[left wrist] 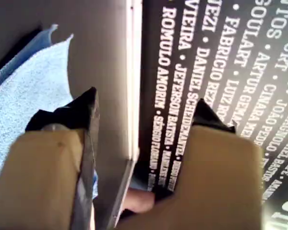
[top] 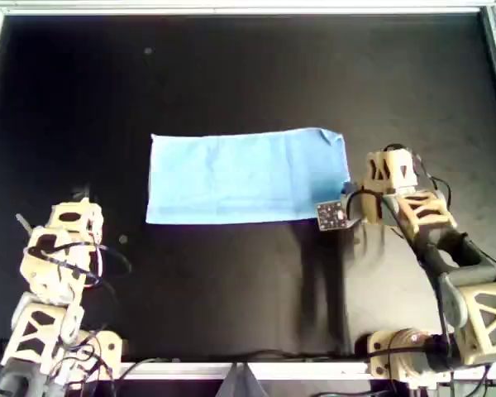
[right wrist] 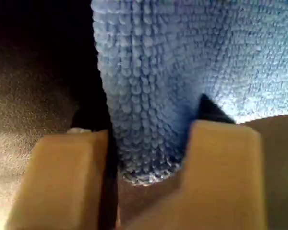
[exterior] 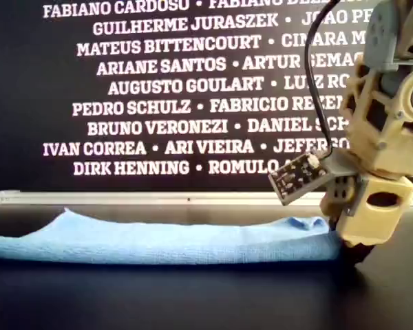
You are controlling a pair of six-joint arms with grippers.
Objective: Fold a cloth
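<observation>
The light-blue cloth (top: 244, 178) lies flat on the black table as a wide rectangle, doubled over on itself. In the exterior view it (exterior: 158, 240) is a low layered strip. My second gripper (top: 353, 196) stands at the cloth's right edge in the overhead view, low on the table (exterior: 344, 249). In the second wrist view (right wrist: 146, 120) a fold of cloth (right wrist: 149, 72) fills the gap between its jaws. My first gripper (top: 80, 198) is near the overhead view's lower left, apart from the cloth. It is open and empty (left wrist: 146, 103), with the cloth (left wrist: 24, 96) far off.
A metal frame (top: 231, 8) borders the black table (top: 231, 289). A dark wall with white printed names (exterior: 193, 82) stands behind the table. A small circuit board (top: 332, 215) sticks out from the second arm's wrist, over the cloth's near right corner.
</observation>
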